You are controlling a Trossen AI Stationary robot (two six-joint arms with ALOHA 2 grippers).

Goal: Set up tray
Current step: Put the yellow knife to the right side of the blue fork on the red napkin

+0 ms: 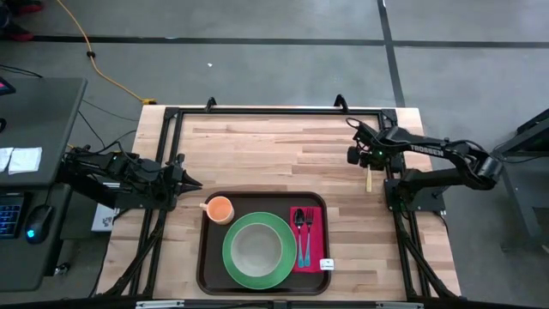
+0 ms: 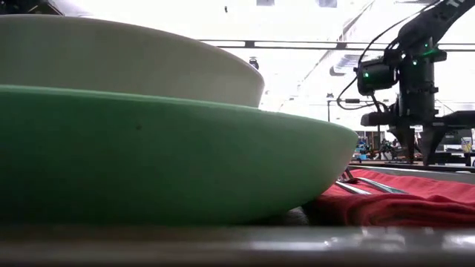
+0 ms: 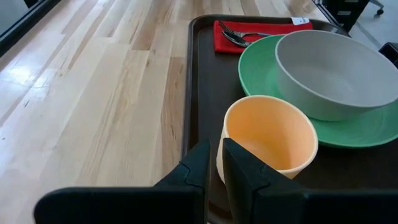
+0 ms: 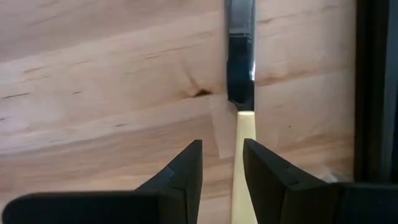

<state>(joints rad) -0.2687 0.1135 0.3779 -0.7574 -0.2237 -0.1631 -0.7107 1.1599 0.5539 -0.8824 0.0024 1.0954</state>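
The dark brown tray [image 1: 202,249] lies at the table's near middle. On it stand an orange cup [image 1: 220,209], a green plate [image 1: 236,262] with a grey bowl [image 1: 256,247] in it, and a red napkin [image 1: 312,251] bearing a fork and a spoon [image 1: 302,228]. A knife [image 1: 369,181] with a dark blade [image 4: 240,56] and a cream handle [image 4: 244,134] lies flat on the wood near the table's right edge. My right gripper [image 4: 222,163] points down over it, open, with the handle under one finger. My left gripper [image 3: 216,163] hangs by the tray's far left corner, just short of the cup [image 3: 267,134], with a narrow gap between its fingers and nothing in it.
A black frame rail [image 1: 390,184] runs just to the right of the knife, and the right arm's base [image 1: 416,199] stands beside it. Bare wood [image 1: 274,154] stretches between the tray and the table's far edge. Grey floor, a desk and cables lie beyond the table.
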